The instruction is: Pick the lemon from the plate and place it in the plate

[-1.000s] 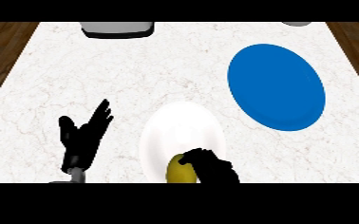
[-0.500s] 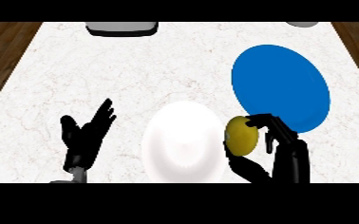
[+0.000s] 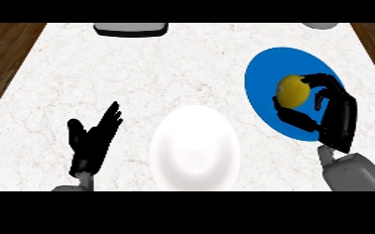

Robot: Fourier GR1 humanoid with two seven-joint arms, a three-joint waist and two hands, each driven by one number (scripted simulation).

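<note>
My right hand [image 3: 331,110] curls round the lemon [image 3: 292,90] over the blue plate [image 3: 267,77], its long axis roughly upright in view; left hand [image 3: 92,140] rests open.

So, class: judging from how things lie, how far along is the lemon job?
Done: the white plate is bare, the lemon lifted off. In hand: the right robot hand curls round it over the blue plate. Left: set it down, let go. The left robot hand rests open.
</note>
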